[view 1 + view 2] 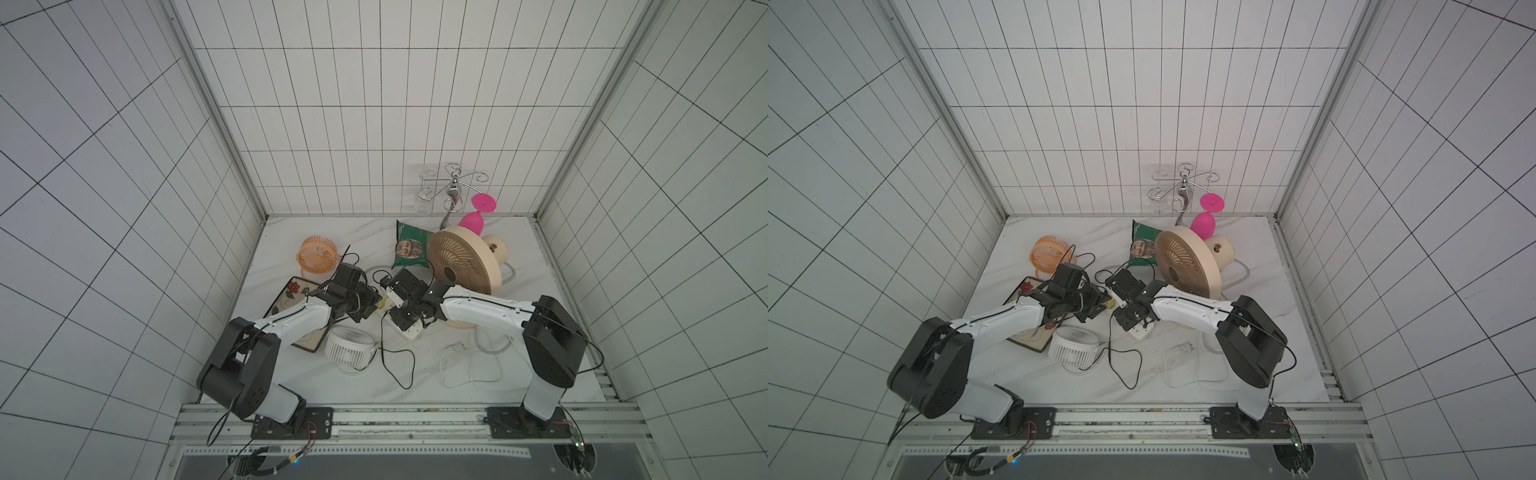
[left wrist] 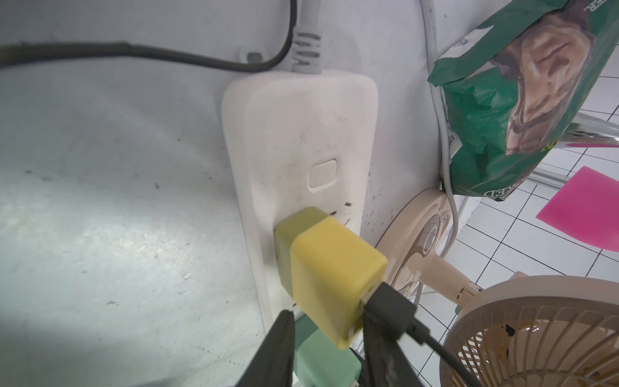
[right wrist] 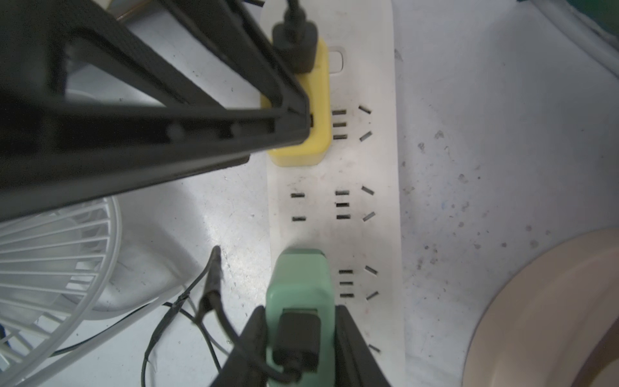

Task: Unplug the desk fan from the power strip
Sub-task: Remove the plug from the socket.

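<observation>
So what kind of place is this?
Probably a robot test cell, not a home: left arm and right arm bolted to a metal rail, tiled panels boxing in a marble table.

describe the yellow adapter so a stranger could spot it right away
Find the long white power strip on the marble table. Two blocky adapters are plugged into it. The yellow adapter is the one beside the strip's switch button; the green adapter sits farther along.

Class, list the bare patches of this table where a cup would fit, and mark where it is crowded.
Free: the far edge between orange fan and bag; the front edge between white fan and rail; the far right corner beside beige fan. Crowded: the middle, around power strip and plate.
</observation>
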Available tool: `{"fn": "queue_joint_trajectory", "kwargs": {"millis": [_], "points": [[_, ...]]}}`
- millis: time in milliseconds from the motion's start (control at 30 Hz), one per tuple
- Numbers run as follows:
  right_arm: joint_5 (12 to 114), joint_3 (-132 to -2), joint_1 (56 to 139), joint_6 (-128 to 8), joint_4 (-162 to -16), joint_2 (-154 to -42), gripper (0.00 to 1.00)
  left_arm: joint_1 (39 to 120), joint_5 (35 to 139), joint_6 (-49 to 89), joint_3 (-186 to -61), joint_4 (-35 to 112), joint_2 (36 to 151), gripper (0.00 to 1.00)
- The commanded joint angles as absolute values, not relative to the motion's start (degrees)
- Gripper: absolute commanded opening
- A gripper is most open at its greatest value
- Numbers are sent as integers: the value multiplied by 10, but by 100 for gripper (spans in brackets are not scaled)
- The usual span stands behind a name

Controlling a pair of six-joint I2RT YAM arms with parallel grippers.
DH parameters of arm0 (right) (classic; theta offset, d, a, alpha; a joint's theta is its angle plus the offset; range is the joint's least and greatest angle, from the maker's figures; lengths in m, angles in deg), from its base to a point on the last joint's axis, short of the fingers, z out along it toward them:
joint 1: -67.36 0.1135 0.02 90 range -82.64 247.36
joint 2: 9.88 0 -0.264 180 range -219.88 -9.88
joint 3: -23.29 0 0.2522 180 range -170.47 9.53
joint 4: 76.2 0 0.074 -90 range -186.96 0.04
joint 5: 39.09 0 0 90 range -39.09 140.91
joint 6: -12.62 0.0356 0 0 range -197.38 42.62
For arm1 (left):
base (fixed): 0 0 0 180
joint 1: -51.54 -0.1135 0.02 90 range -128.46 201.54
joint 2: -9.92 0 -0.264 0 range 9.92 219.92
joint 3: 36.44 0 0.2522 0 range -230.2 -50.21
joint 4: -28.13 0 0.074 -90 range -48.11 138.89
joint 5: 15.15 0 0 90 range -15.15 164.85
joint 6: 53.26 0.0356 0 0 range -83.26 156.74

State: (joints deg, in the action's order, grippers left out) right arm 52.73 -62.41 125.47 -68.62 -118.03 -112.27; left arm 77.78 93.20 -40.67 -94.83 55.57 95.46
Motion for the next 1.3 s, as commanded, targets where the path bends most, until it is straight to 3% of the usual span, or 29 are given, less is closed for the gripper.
{"fn": "queue_joint_trajectory", "kwargs": {"millis": [0,1267], "points": [[508,-643,1256,-683,-1186,-1105,27,780,897,-410,-911,663,997,36],[436,-607,1275,-671,-1126,-1028,25,791,874,-399,-908,694,1036,33]]}}
